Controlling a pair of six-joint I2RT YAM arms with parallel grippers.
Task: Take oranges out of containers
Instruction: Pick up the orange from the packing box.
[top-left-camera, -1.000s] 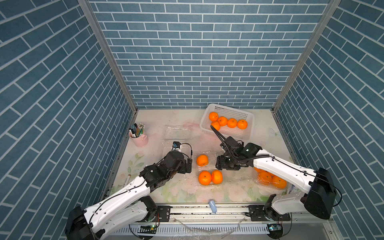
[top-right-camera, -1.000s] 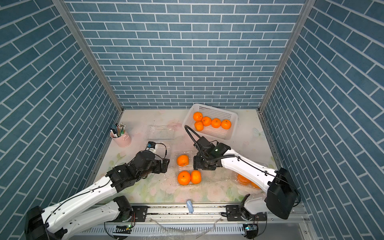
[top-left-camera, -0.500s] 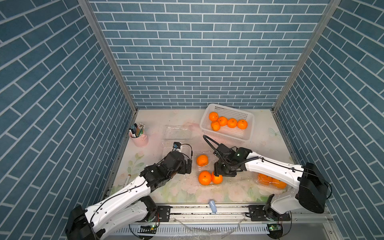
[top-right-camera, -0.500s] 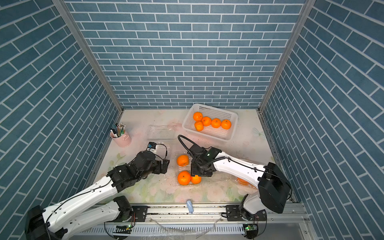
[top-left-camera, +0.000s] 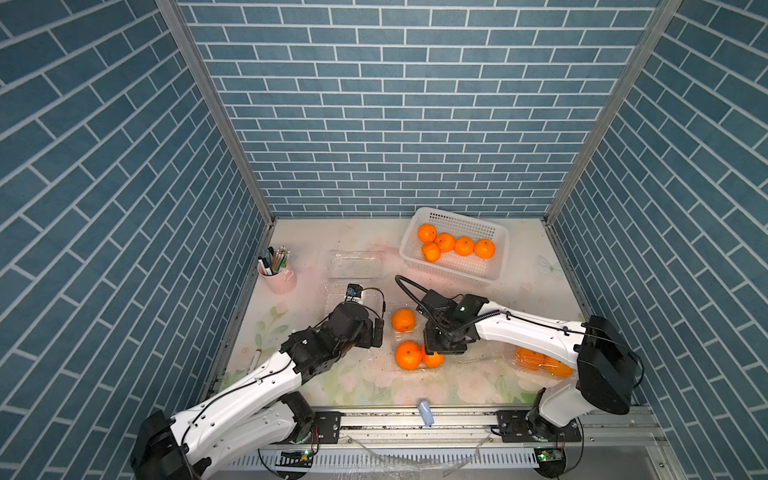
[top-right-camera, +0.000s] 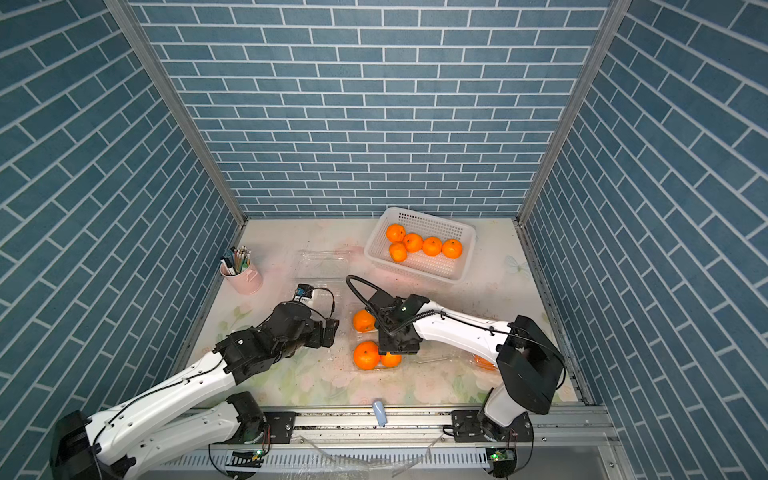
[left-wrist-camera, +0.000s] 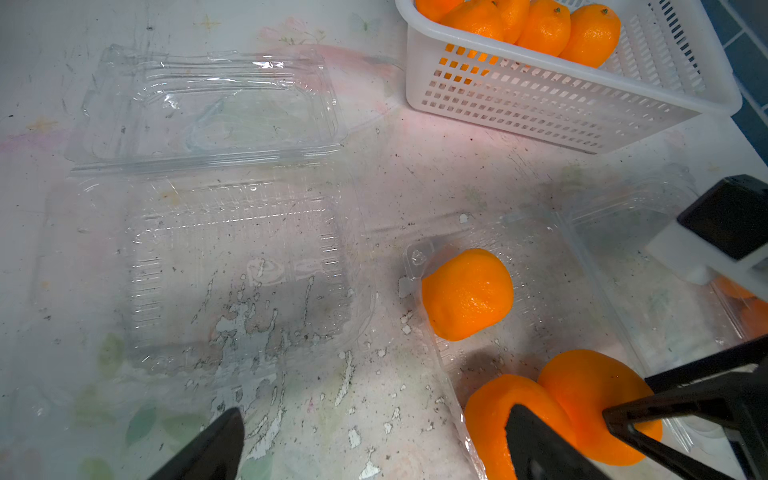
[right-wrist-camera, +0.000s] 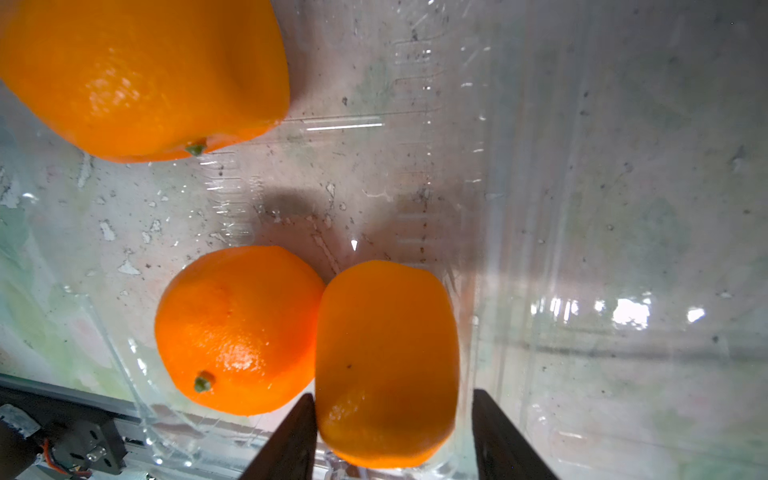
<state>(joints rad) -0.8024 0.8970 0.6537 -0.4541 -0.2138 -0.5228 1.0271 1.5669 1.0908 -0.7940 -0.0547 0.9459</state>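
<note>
Three oranges lie in the open middle container (left-wrist-camera: 552, 282): one at the far side (top-left-camera: 403, 320) and two touching at the near side (top-left-camera: 408, 354). My right gripper (right-wrist-camera: 392, 397) is down in that container, open, straddling the right-hand near orange (right-wrist-camera: 386, 353). One finger touches the fruit and the other stands a little off it. The neighbouring orange (right-wrist-camera: 237, 328) rests against the same fruit. My left gripper (left-wrist-camera: 374, 415) hangs wide open over the table just left of this container, holding nothing. In both top views the right gripper (top-right-camera: 397, 345) hides most of the straddled orange.
A white basket (top-left-camera: 465, 219) at the back right holds several oranges. An empty open clamshell (top-left-camera: 353, 266) lies behind the left gripper. Another container with oranges (top-left-camera: 536, 361) sits under the right arm. A pink cup of pens (top-left-camera: 279, 278) stands at the left edge.
My right gripper has swung left and toward the front, down onto the two near oranges, its jaws narrowing around one. The left arm has not moved.
</note>
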